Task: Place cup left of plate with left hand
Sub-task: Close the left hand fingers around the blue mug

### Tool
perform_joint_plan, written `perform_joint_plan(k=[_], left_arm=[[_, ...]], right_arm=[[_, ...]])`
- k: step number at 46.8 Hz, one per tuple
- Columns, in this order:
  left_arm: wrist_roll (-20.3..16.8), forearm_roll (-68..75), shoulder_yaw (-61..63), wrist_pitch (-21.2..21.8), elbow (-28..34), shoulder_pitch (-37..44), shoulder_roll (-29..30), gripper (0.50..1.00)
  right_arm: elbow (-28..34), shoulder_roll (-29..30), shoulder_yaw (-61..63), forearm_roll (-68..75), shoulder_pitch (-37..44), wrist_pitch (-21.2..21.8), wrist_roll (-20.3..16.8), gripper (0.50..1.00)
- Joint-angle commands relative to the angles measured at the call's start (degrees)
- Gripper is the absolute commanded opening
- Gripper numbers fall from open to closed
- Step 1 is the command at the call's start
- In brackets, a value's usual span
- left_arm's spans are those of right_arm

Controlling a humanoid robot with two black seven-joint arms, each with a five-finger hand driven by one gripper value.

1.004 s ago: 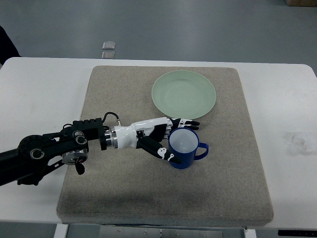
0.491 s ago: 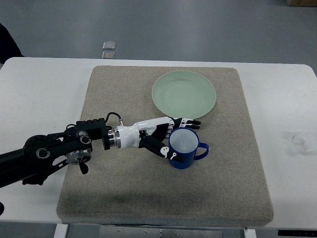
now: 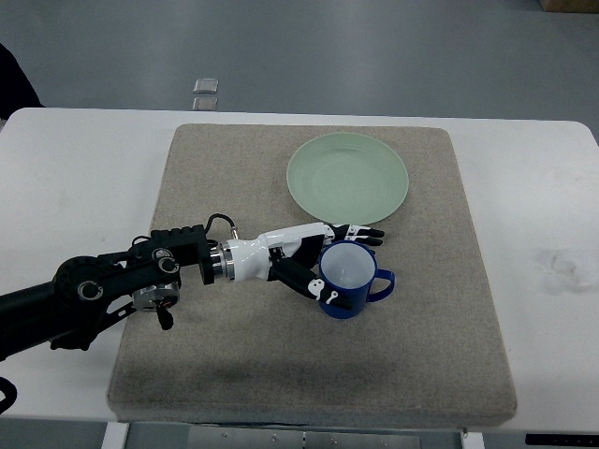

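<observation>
While left hand (image 3: pixel 304 257) fingers (image 3: pixel 360 232) wrap blue cup (image 3: pixel 348 280), below green plate (image 3: pixel 347 178)

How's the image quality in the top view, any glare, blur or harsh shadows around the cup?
Top view: even, diffuse light; only soft shadows under the arm and along the mat's near edge. Cup and plate are sharp, with no glare. The left robot hand at the cup is in focus, no motion blur.

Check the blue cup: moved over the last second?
No. The blue cup keeps the same spot below the green plate, handle pointing right. Only the left hand has crept closer around it.
</observation>
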Motion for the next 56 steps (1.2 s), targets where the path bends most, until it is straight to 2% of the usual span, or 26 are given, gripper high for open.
perform_joint_plan(k=[1, 21, 28, 41, 56], left_arm=[[0.02, 0.00, 0.03, 0.00, 0.03, 0.00, -0.02, 0.990], [0.02, 0.00, -0.14, -0.09, 0.03, -0.44, -0.11, 0.969], [0.10, 0.00, 0.03, -0.09, 0.03, -0.44, -0.11, 0.896], [0.19, 0.00, -0.06, -0.17, 0.03, -0.53, -0.11, 0.894], [0.19, 0.35, -0.23, -0.09, 0.03, -0.62, -0.37, 0.793]], right_arm=[[0.00, 0.00, 0.00, 0.00, 0.00, 0.00, 0.00, 0.932], [0.00, 0.00, 0.00, 0.00, 0.00, 0.00, 0.00, 0.932], [0.00, 0.00, 0.00, 0.00, 0.00, 0.00, 0.00, 0.932], [0.00, 0.00, 0.00, 0.00, 0.00, 0.00, 0.00, 0.932], [0.00, 0.00, 0.00, 0.00, 0.00, 0.00, 0.00, 0.932]])
